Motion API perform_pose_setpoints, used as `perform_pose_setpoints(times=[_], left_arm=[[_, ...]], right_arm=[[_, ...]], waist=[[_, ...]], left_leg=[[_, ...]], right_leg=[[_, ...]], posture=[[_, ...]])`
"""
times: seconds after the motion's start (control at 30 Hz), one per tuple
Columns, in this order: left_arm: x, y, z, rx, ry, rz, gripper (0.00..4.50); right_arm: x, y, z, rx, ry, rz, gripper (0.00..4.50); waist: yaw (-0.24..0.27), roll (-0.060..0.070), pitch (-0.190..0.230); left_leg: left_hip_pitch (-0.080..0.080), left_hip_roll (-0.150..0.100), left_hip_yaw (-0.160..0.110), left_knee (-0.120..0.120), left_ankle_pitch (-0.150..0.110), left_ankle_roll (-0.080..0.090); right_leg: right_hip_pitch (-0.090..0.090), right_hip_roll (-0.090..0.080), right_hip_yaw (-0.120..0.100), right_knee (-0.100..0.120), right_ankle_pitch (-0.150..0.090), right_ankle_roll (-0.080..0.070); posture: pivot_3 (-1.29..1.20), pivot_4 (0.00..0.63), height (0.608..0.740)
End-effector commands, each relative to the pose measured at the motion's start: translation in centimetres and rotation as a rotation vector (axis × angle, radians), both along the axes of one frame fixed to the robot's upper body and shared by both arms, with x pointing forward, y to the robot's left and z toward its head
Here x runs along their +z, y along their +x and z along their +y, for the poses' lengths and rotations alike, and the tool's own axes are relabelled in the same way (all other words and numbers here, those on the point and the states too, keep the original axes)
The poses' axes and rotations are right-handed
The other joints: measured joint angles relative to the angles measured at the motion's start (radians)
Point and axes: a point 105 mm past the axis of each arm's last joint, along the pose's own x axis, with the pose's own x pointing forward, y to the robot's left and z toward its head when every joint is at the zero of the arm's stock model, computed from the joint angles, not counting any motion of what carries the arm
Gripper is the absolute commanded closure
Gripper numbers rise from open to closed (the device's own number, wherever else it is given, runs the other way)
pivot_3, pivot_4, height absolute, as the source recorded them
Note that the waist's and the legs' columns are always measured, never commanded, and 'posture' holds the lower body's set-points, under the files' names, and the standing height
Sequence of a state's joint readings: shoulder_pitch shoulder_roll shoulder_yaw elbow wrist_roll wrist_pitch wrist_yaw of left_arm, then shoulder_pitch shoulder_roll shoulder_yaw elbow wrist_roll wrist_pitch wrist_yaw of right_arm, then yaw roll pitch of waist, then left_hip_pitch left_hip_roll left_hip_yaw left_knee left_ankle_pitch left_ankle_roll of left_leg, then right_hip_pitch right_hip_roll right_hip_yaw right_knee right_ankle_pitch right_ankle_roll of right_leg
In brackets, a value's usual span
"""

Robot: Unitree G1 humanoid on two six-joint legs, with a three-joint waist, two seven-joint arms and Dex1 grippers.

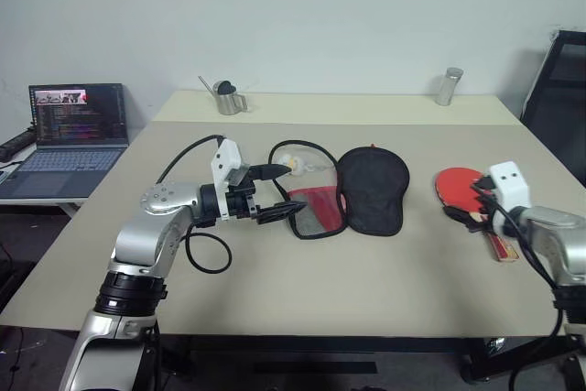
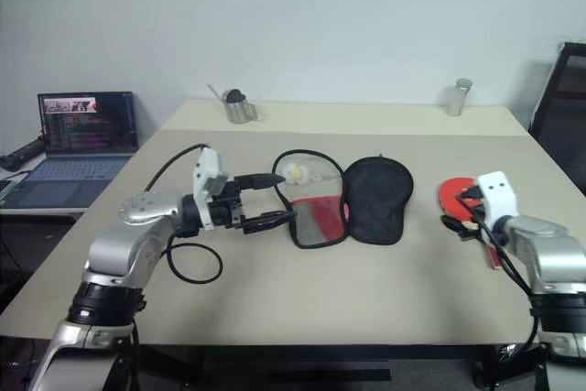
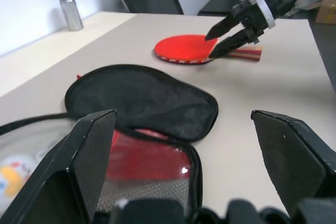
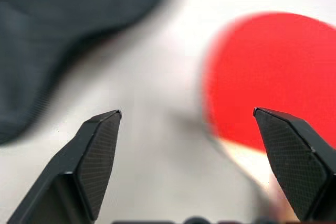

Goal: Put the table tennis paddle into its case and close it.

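Two open claws, paddle still outside its case

Two claws stand wide open over a beige table (image 1: 366,263), and neither has hold of anything. The left claw (image 1: 282,194) points sideways toward the case (image 1: 352,194), its black fingers (image 3: 92,156) spread level just beside the case's nearer edge. The case lies unzipped and spread flat near the middle of the table: a black half sits on the right, and a red half with a mesh pocket sits on the left, closest to the left claw. A loop of black zipper edging curves away behind the red half, with a small white-yellow charm (image 1: 295,165) resting inside it.

The paddle (image 1: 461,186) lies flat on the table to the right of the case and apart from it, red face up, its striped wooden handle pointing toward the table's near edge. The right claw (image 3: 223,38) hovers over the handle end of the paddle, its two fingers (image 4: 97,156) parted with the red face visible between them; whether they touch the paddle cannot be told.

At the far edge of the table stand a small metal pitcher (image 1: 227,98) and a metal canister (image 1: 448,86). A laptop (image 1: 71,135) sits open on a lower surface off to the left.
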State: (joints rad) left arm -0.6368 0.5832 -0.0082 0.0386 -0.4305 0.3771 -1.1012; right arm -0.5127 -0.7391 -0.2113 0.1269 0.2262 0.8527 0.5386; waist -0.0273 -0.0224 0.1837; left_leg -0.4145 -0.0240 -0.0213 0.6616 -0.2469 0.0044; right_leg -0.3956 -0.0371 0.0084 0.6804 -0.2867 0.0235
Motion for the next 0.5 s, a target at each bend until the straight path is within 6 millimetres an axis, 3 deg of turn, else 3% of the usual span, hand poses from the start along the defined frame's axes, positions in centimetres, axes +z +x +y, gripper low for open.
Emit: perform_pose_setpoints(times=[0.03,0.5], left_arm=[[0.9,-0.5,-1.0,-0.04,-0.003,-0.046,0.0],[0.6,-0.3,-0.8,-0.045,0.014,-0.041,0.0]], right_arm=[[0.7,-0.4,-2.7,-0.121,0.019,-0.047,0.01],[-3.6,-0.2,-4.5,-0.189,0.096,0.08,0.01]], waist=[[-0.002,0.0,0.0],[-0.002,0.0,0.0]], left_leg=[[0.0,0.0,0.0,0.0,0.0,0.0],[0.0,0.0,0.001,0.001,0.0,0.0]], right_leg=[[0.0,0.0,0.0,0.0,0.0,0.0],[0.0,0.0,0.001,0.0,0.0,0.0]], posture=[[0.0,0.15,0.74],[0.0,0.15,0.74]])
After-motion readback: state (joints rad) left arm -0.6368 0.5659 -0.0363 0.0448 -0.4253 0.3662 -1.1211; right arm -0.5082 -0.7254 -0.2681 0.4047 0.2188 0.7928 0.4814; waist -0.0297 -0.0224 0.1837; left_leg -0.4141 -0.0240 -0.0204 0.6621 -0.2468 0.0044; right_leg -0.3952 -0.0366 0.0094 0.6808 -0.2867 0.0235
